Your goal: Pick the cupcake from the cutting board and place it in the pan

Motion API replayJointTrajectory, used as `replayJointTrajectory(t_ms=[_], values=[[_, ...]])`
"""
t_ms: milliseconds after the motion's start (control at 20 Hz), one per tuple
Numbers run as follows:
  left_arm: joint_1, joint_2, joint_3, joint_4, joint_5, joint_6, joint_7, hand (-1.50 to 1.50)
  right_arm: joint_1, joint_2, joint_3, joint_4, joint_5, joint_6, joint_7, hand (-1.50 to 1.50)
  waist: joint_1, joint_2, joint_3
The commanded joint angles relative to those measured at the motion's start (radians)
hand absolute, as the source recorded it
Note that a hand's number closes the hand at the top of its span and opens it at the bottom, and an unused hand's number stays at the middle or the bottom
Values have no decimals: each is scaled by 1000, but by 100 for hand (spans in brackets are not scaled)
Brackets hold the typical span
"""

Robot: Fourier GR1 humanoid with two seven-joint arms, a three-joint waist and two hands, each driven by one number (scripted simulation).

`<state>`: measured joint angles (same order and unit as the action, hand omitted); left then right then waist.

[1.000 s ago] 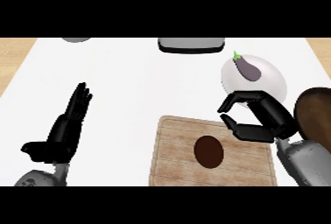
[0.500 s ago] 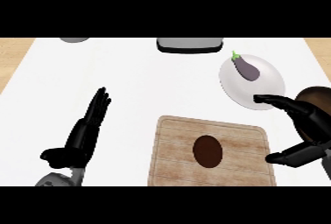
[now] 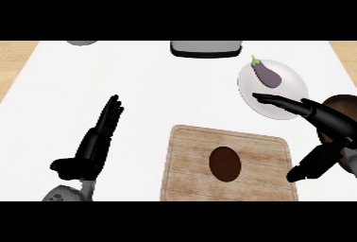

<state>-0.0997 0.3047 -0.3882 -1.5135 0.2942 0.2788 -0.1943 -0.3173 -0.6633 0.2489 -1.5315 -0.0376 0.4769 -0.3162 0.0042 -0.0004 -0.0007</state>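
Black right hand (image 3: 327, 127) sits at the right edge, spread wide open and holding nothing, fingers stretched out left over the rim of the white plate (image 3: 259, 97) with the purple eggplant (image 3: 267, 75) on it. Something brown and round peeks out behind that hand, can't tell what. The cupcake (image 3: 225, 163), a dark brown oval, is on the wooden cutting board (image 3: 188, 165), just left of the hand's thumb and not touching it. Left hand (image 3: 96, 142) rests open on the white counter (image 3: 153, 90), fingers straight.
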Motion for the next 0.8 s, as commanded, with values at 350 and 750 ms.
replayJointTrajectory(t_ms=[350,750], values=[[17,-8,9,-7,-28,-14,-1,0,-133,91,309,-65,373,31,246,-150,7,1,0],[64,-20,63,-27,-45,-67,2,0,-80,161,326,-51,570,70,269,-150,-1,0,1]])
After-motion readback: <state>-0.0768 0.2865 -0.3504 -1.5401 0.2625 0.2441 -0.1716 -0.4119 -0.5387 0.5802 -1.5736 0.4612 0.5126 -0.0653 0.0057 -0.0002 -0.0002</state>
